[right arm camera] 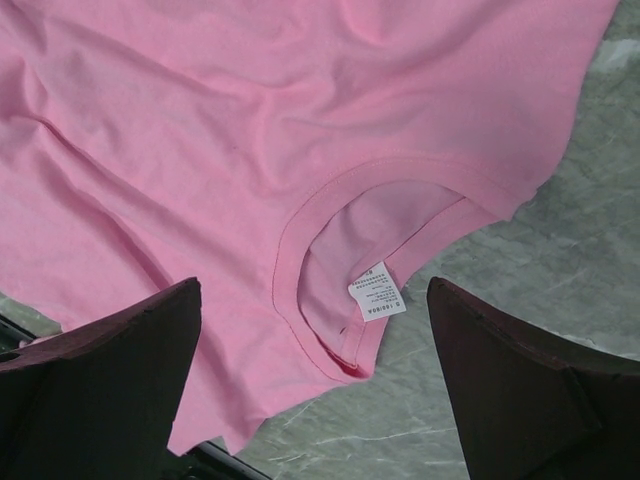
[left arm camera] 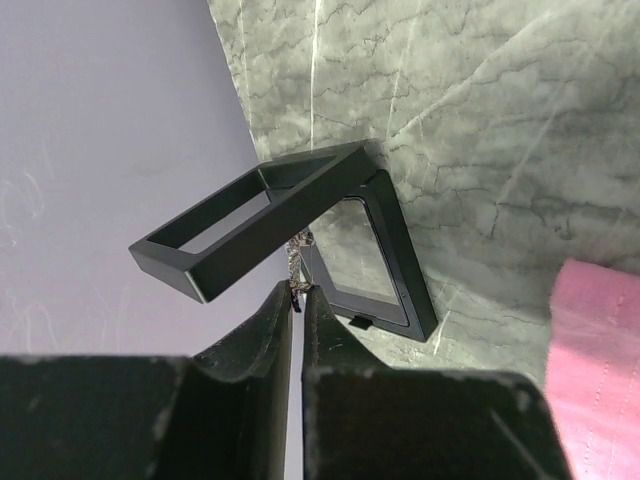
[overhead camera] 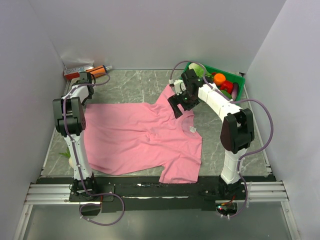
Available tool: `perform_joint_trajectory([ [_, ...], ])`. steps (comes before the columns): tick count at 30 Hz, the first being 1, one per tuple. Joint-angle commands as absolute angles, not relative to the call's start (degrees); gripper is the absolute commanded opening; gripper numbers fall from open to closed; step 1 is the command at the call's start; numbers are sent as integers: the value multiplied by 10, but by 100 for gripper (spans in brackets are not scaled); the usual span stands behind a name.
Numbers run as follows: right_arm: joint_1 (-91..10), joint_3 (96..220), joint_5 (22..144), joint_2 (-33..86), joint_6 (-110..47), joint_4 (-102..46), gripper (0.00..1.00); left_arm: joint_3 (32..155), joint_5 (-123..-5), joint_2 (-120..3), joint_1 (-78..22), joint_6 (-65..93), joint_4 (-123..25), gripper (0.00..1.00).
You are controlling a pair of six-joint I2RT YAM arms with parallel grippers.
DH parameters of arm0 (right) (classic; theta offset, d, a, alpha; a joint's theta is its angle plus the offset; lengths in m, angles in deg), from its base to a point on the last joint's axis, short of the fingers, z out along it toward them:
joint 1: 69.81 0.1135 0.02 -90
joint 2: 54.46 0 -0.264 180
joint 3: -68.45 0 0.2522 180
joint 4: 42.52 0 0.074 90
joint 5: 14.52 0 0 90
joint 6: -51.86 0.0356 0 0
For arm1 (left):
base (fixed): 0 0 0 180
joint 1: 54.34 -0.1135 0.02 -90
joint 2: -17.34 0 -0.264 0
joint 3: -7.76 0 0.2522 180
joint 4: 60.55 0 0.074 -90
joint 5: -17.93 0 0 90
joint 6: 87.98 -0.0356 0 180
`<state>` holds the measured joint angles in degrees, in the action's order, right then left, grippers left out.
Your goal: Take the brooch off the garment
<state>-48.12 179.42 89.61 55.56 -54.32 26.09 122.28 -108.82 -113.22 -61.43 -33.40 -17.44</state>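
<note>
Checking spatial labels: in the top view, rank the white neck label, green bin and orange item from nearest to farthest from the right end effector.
1. white neck label, on the pink T-shirt just under the right end effector.
2. green bin, back right.
3. orange item, far back left by the wall.

The garment (overhead camera: pixel 140 137) is spread on the table (overhead camera: pixel 125 87); a basket (overhead camera: pixel 226 71) is set behind it, rightward.
</note>
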Motion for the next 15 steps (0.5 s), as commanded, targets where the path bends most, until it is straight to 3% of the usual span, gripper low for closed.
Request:
perform_joint_trajectory([
  [1,-484,1803,888,530,-548,253,100,1244,-1099,-1136,-616,-342,-177,1],
  [15,-484,1803,888,539,-549,253,100,1242,-1114,-1141,-616,-355,-173,1],
])
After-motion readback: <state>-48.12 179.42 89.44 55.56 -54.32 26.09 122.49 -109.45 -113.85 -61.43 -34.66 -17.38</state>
